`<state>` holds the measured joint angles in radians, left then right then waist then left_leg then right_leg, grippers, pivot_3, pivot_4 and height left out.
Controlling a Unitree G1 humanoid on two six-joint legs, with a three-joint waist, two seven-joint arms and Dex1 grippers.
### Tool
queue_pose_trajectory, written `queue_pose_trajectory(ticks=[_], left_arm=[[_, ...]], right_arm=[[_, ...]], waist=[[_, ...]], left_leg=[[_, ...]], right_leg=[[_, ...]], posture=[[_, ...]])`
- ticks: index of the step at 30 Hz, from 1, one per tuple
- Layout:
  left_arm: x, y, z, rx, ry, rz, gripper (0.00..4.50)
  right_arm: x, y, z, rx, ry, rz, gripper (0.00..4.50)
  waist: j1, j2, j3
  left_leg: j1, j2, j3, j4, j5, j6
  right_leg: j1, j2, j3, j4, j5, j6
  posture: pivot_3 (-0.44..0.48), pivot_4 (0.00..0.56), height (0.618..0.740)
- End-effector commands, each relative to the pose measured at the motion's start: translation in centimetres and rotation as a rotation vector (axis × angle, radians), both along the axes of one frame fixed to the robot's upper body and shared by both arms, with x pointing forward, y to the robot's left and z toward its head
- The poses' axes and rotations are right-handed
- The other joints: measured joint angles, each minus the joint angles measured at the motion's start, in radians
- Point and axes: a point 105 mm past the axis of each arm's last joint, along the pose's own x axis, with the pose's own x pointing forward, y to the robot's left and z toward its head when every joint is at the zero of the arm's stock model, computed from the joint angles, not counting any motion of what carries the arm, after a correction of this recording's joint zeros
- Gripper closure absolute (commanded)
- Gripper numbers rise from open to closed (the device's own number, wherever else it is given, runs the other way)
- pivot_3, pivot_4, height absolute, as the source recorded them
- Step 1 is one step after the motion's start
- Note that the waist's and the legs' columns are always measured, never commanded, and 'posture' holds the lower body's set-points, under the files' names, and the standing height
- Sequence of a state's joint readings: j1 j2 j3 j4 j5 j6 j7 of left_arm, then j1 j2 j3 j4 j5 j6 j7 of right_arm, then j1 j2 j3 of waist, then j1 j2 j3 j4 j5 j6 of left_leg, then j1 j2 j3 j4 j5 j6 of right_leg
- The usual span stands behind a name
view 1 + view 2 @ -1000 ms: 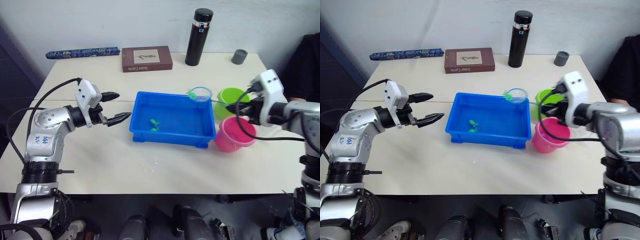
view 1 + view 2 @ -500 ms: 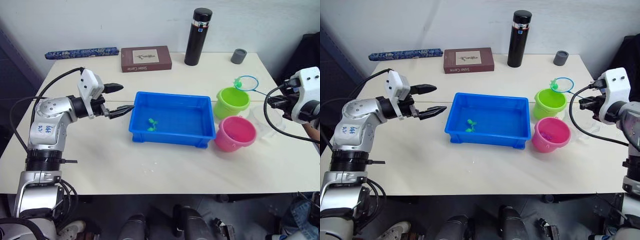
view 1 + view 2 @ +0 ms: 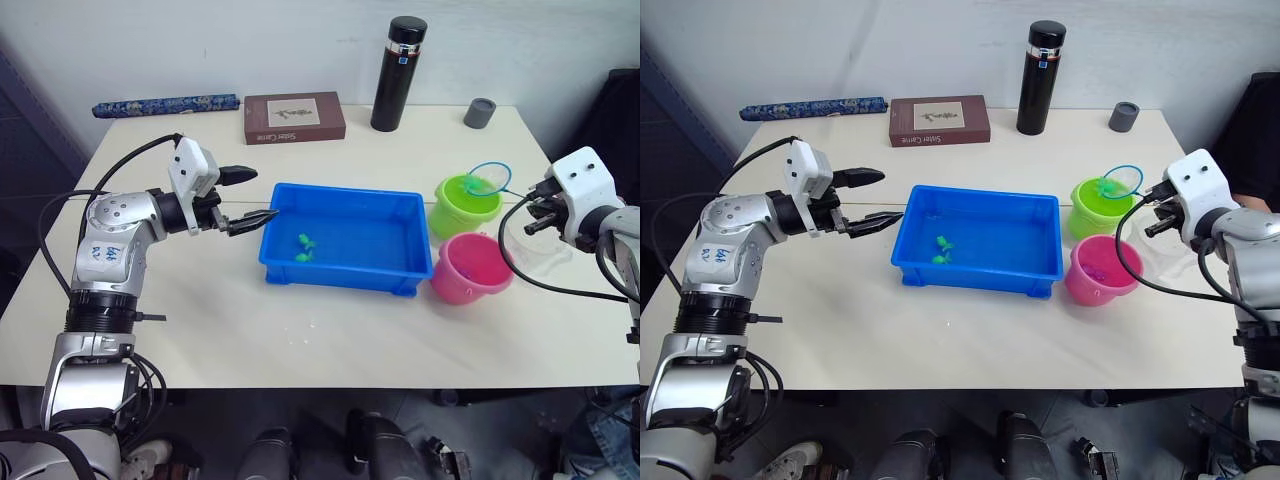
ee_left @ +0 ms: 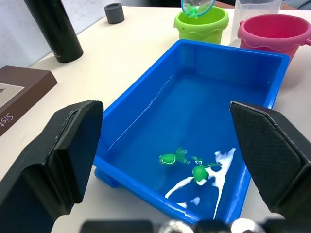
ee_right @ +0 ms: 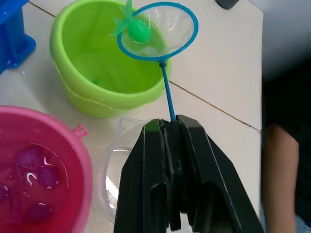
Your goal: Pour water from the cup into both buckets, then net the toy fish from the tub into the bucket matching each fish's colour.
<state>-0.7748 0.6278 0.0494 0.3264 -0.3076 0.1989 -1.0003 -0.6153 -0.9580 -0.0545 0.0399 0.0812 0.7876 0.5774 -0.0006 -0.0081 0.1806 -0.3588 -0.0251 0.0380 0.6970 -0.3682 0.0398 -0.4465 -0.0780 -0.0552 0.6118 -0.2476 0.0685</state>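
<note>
My right claw grips the net, holding 1 green fish over the green bucket. Next, tip it in. My left claw gapes empty beside the tub.

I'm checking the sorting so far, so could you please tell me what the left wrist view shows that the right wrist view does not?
Left wrist view alone: two green fish lying in the blue tub's water, framed by the open left claw.
Right wrist view alone: pink fish under water in the pink bucket, and the right claw shut on the net's handle.
Both: the net holding a green fish above the green bucket.
</note>
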Motion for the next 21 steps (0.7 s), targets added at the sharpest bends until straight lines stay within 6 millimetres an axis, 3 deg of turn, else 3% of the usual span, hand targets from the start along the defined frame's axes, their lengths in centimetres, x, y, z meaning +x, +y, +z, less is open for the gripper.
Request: queue_pose_trajectory(ticks=[1,5,10,21], left_arm=[[-0.2,-0.3,1.0,-0.007,-0.044,-0.020,0.02],[-0.2,-0.4,0.9,-0.007,-0.042,-0.021,0.02],[-0.2,-0.6,0.8,-0.012,-0.042,-0.026,0.02],[0.3,-1.6,0.5,-0.026,-0.039,-0.057,0.02]], right_arm=[[-0.3,0.2,2.2,-0.176,-0.070,0.026,4.50],[-0.3,0.4,2.1,-0.329,-0.074,0.045,4.50],[-0.6,1.3,1.5,-0.655,-0.060,0.121,4.50],[-1.4,2.9,3.0,-1.178,-0.170,0.213,4.50]], waist=[[0.000,0.000,0.000],[0.000,0.000,0.000],[0.001,0.000,0.000],[0.000,0.000,0.000]], left_leg=[[0.000,0.000,0.000,0.000,0.000,0.000],[0.000,0.000,0.000,0.000,0.000,0.000],[0.000,0.000,0.000,0.000,0.000,0.000],[0.000,0.000,0.001,0.001,0.000,0.000]], right_leg=[[0.000,0.000,0.000,0.000,0.000,0.000],[0.000,0.000,0.000,0.000,0.000,0.000],[0.000,0.000,0.000,0.000,0.000,0.000],[0.000,0.001,0.000,0.000,0.000,0.000]], posture=[[0.000,0.150,0.740],[0.000,0.150,0.740],[0.000,0.150,0.740],[0.000,0.150,0.740]])
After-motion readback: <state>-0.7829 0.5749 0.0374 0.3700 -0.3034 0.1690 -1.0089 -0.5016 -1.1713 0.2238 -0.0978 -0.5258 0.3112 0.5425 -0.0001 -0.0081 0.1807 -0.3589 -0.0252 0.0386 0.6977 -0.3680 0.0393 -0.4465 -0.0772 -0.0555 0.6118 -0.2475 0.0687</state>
